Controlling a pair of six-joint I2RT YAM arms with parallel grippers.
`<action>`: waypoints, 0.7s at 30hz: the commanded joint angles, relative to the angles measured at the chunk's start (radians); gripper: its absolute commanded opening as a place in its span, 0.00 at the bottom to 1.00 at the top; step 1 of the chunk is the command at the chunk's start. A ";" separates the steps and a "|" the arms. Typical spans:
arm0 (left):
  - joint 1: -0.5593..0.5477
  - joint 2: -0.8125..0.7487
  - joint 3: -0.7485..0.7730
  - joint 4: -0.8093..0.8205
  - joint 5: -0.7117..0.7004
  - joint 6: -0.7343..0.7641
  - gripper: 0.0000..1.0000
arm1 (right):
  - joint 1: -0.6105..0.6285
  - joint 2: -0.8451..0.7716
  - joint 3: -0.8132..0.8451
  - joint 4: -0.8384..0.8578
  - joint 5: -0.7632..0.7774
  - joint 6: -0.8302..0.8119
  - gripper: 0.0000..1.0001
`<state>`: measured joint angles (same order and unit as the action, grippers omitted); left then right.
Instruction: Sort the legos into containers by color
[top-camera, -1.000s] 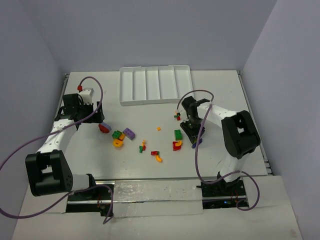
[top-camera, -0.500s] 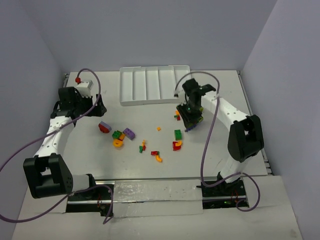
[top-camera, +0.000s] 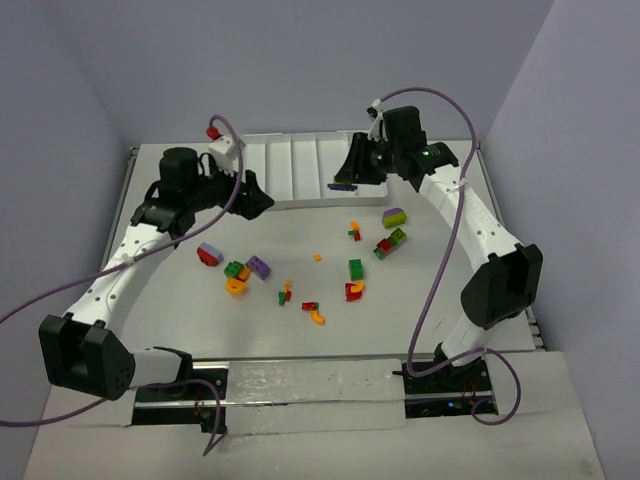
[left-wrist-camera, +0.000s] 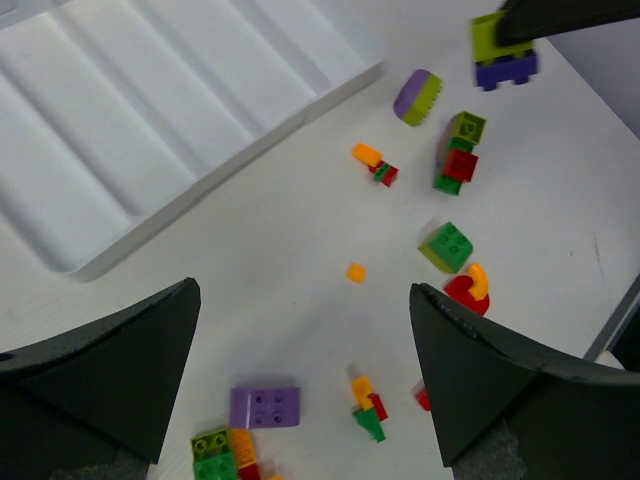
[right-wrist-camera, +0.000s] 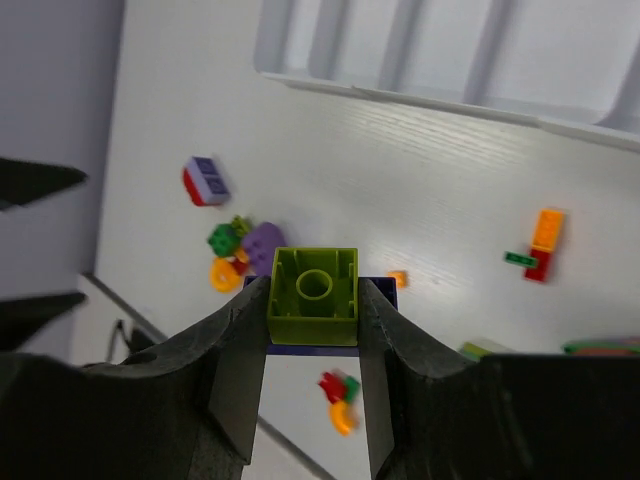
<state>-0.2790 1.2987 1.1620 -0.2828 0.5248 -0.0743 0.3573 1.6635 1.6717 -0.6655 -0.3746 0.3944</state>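
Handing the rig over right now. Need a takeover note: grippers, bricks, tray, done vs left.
Left gripper: open, empty, hovering by the front of the white plastic compartment tray.
Right gripper: shut on a lime green toy brick stacked on a purple one, held above the table near the tray's front right.
Tray: no brick visible in the compartments that show.
Done: nothing sorted yet.
Left: pull the held stack apart and sort its bricks by color, then the loose bricks scattered over the white table, such as the dark green cube.
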 joint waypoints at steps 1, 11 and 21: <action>-0.107 0.091 0.095 0.073 -0.070 -0.056 0.93 | -0.001 0.081 -0.008 0.176 -0.159 0.302 0.00; -0.205 0.226 0.152 0.143 -0.101 -0.148 0.96 | 0.000 0.057 -0.216 0.342 -0.236 0.604 0.00; -0.224 0.352 0.205 0.189 -0.078 -0.308 0.94 | 0.002 -0.005 -0.292 0.355 -0.151 0.766 0.00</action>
<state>-0.4859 1.6204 1.3012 -0.1575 0.4248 -0.2957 0.3573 1.7367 1.3666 -0.3721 -0.5580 1.0729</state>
